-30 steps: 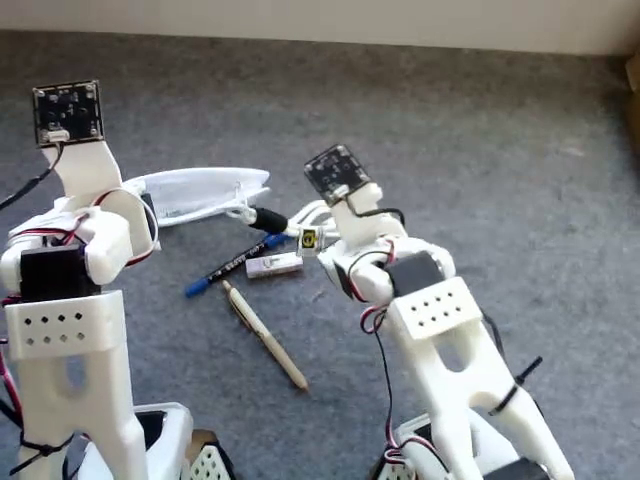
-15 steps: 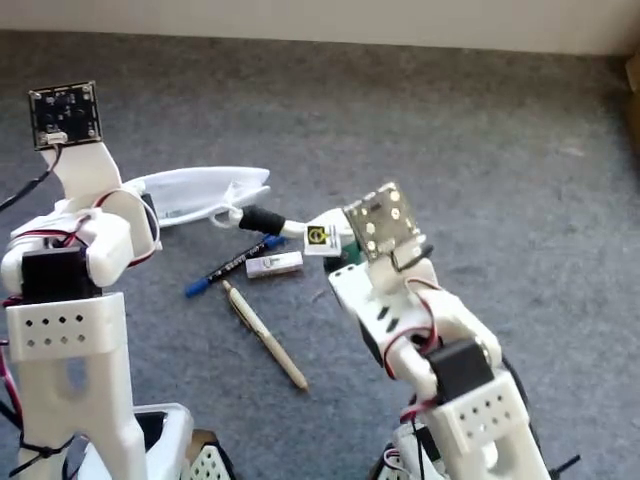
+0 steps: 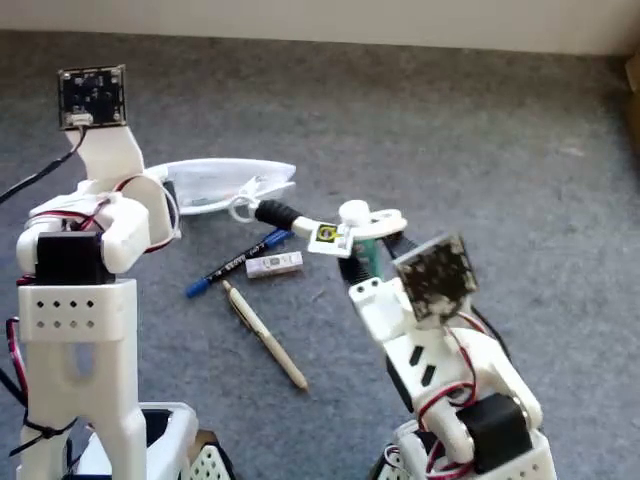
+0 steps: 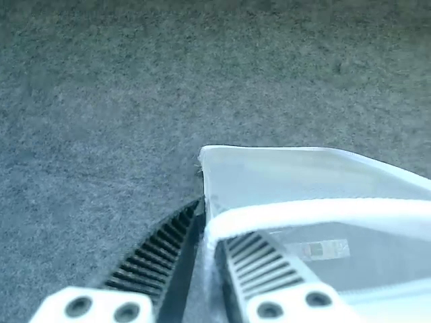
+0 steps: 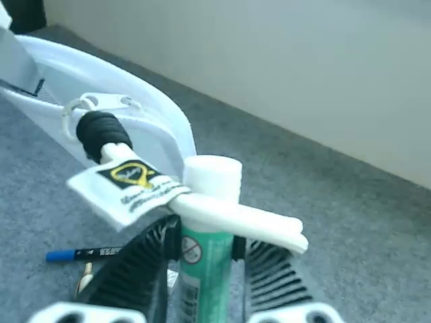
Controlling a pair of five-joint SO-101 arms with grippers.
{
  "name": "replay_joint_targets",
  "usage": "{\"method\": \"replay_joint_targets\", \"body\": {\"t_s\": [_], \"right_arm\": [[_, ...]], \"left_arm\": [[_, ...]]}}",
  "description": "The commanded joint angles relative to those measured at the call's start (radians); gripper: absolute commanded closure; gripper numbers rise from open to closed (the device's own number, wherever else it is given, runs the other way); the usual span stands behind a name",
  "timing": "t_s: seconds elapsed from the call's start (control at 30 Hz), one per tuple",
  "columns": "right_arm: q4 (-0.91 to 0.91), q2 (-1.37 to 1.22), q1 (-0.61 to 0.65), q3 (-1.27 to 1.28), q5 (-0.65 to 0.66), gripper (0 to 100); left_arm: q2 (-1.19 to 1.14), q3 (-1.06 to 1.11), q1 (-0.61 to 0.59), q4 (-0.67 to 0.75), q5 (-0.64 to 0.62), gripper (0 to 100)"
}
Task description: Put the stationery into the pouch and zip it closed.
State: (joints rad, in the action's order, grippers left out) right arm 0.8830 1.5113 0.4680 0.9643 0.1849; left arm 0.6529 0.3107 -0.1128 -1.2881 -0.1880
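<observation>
Drawn back and tipped up since a second ago: the right gripper [image 5: 205, 237].
It clamps a green tube [image 5: 202, 276], the pouch's tagged white strap [image 5: 259, 223] lying across the cap, just right of the pouch [image 3: 215, 180]; the left gripper [image 4: 209, 229] pinches the pouch's rim. That strap is fastened to the pouch's zip.

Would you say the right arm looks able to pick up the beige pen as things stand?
Probably not: the right gripper is shut on a green tube, leaving no room, though the beige pen lies uncovered on the carpet.
</observation>
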Motion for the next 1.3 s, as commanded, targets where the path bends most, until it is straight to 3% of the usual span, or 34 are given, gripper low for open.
{"method": "replay_joint_targets", "body": {"t_s": [0.0, 0.13, 0.3, 0.63, 0.73, 1.03, 1.27], "right_arm": [[-0.036, 0.087, -0.077, -0.015, -0.037, 99.4], [-0.038, 0.124, -0.153, -0.015, -0.104, 99.4], [-0.041, 0.124, -0.219, -0.007, -0.107, 99.4], [-0.084, 0.122, -0.148, 0.116, -0.077, 99.4], [0.016, 0.122, -0.117, 0.117, 0.021, 99.4], [0.398, 0.122, -0.005, 0.082, 0.147, 99.4], [0.588, 0.122, -0.005, 0.084, 0.273, 99.4]], "left_arm": [[-0.001, -0.122, 0.081, 0.009, -0.017, 99], [-0.001, -0.127, 0.114, 0.005, -0.106, 99], [0.002, -0.082, 0.113, 0.011, -0.117, 99], [0.007, -0.022, -0.042, 0.046, -0.150, 99], [0.008, 0.019, -0.051, 0.080, -0.155, 99], [0.008, 0.068, -0.058, 0.130, -0.157, 99], [0.008, 0.090, -0.058, 0.132, -0.155, 99]]}}
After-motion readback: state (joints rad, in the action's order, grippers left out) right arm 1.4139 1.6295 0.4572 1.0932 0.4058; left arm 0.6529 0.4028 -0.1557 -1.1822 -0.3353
